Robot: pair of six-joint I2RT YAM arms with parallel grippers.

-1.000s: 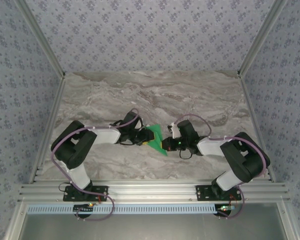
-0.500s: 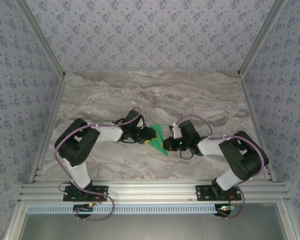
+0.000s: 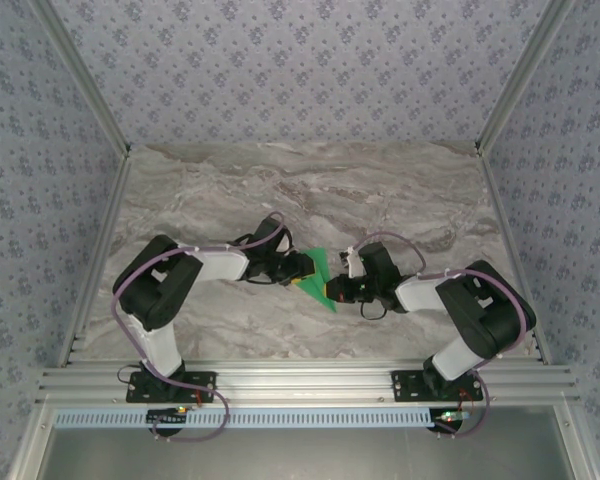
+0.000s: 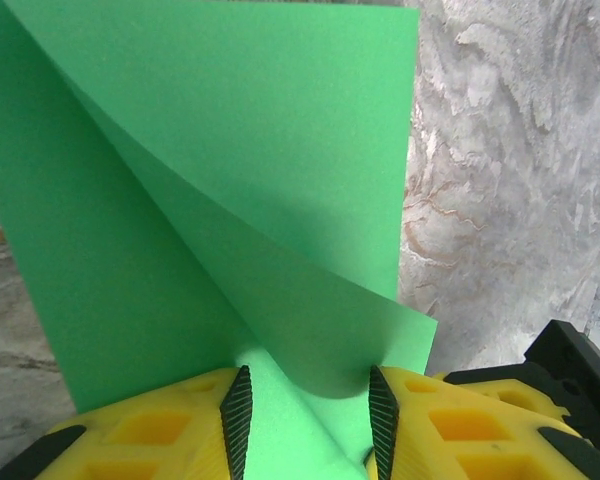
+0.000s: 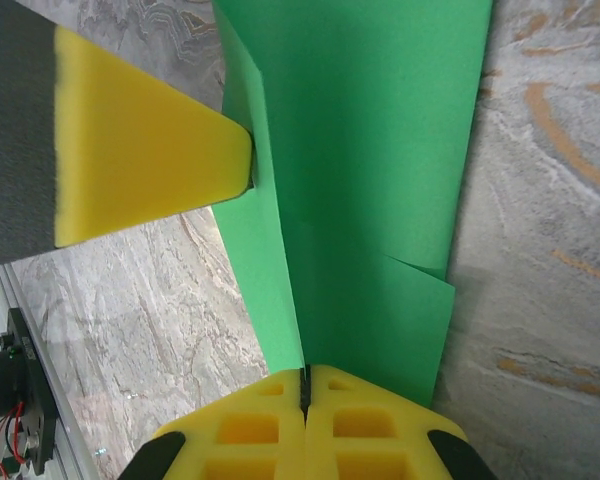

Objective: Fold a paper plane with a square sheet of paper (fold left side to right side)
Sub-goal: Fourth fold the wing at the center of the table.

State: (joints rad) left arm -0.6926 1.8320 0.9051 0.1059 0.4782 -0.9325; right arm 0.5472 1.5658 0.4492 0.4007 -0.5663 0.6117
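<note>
**Green sheet bent over between two sets of foam fingers**

The square sheet of paper (image 3: 318,270) sits at the middle of the table (image 3: 380,190), just where the tips of the two arms meet. It is thin, matte and a plain bright green with no marks. The table under it is smooth, with a grey-beige marble pattern of wavy darker veins.

In the left wrist view one layer of the sheet curves over the other in a soft, rounded roll rather than a sharp crease, and a shadow lies under the bend. Its right edge is straight and ends in a crisp corner low on the right.

The left fingers (image 4: 150,430) are yellow blocks that look like foam, with square recesses moulded in and black ribbed pads (image 4: 237,405) on their inner faces. They stand partway apart. The rolled bend of the sheet runs down into the gap, and green fills it from pad to pad. Whether the pads squeeze the roll or only flank it cannot be told.

The right fingers (image 5: 250,430) are of the same yellow material and are pressed together, with only a thin dark seam between them. The near edge of the sheet enters that seam and is clamped there. Beyond the seam, two layers of the sheet show, and the corner of one makes a small step along the right edge. In the same view the yellow tip of a left finger touches the sheet's left edge.
</note>
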